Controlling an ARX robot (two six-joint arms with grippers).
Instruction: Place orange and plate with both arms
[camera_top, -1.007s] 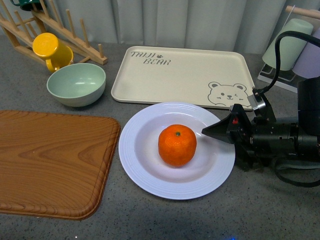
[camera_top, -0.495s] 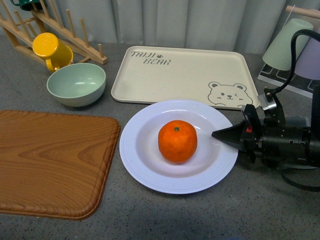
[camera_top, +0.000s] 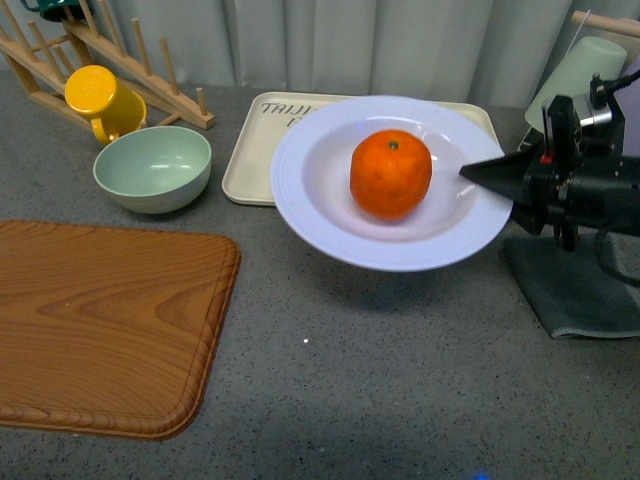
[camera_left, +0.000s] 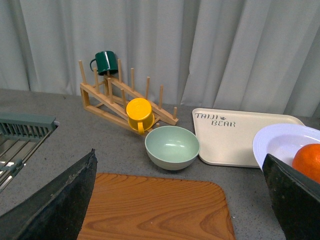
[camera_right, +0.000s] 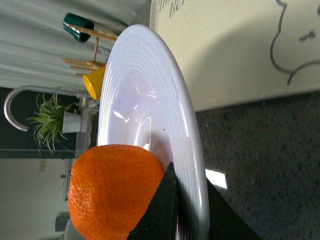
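Only your left wrist view shows the left hand (camera_left: 179, 156): spread wide, empty. Your right hand (camera_top: 478, 173) is clamped on the rim of the plate (camera_top: 320, 190), held clear of the bench (camera_top: 400, 380). The orange (camera_top: 391, 174) sits inside. The plate hides much of the bear tray (camera_top: 250, 170) beyond.

The orange (camera_top: 391, 174) sits in the middle of the plate (camera_top: 320, 190), which hangs above the table, over the front edge of the tray (camera_top: 250, 165). The right gripper (camera_top: 470, 172) pinches the plate's right rim, with a cloth (camera_top: 580, 290) on the table below the arm. The bowl (camera_top: 152, 168) lies left of the tray. Behind it stands the rack (camera_top: 120, 60) with a mug (camera_top: 100, 100). The board (camera_top: 100, 320) lies at front left.
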